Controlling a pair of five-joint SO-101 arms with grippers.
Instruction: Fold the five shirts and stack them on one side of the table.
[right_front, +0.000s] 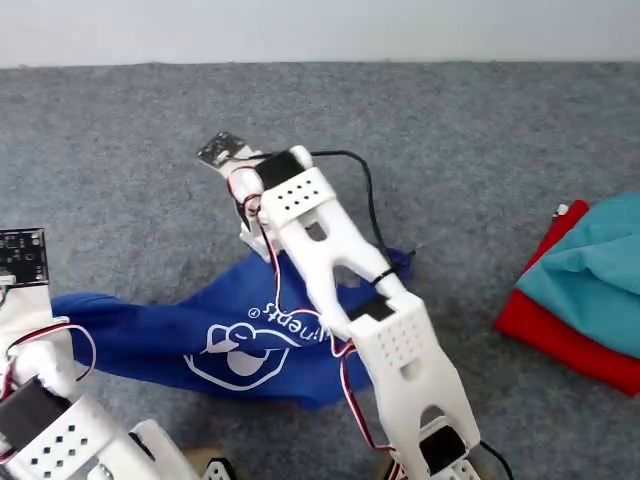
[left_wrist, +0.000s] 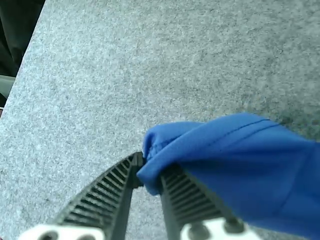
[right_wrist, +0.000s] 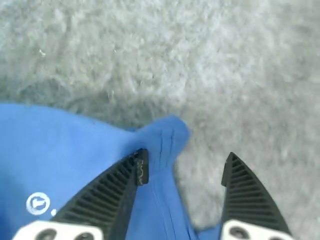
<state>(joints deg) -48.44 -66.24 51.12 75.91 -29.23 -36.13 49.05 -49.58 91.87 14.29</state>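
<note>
Table (right_front: 460, 130): grey felt, ending at a pale strip along the far edge.
Blue shirt (right_front: 170, 335): near the front edge, left of middle. Unfolded, crumpled, drawn out sideways in a long loose shape. White logo faces up.
Left arm (right_front: 45, 410): front left corner, over the blue shirt's left end.
Left gripper (left_wrist: 150, 170): clamped on a bunched fold at the blue shirt's edge. The cloth fills the narrow gap between the ribbed fingers (left_wrist: 105, 192) and drapes over one of them. Bare felt lies beyond the tips.
Right arm (right_front: 335, 260): rises from the front edge right of middle and slants far-left across the far right part of the blue shirt.
Right gripper (right_wrist: 187, 156): part open, holding nothing. One finger (right_wrist: 110, 192) sits over blue cloth, just beside a pointed corner of the shirt. The other sits over bare felt. Cannot tell whether the tips touch down.
Cable (right_front: 365, 190): black, looping off the right arm's wrist and back along the arm.
Teal shirt (right_front: 600, 270): folded, at the table's right edge, lying on the red shirt.
Red shirt (right_front: 560, 335): folded, under the teal one, its edge showing along the left and front sides.
Stack vs blue shirt: well apart, with bare felt between.
</note>
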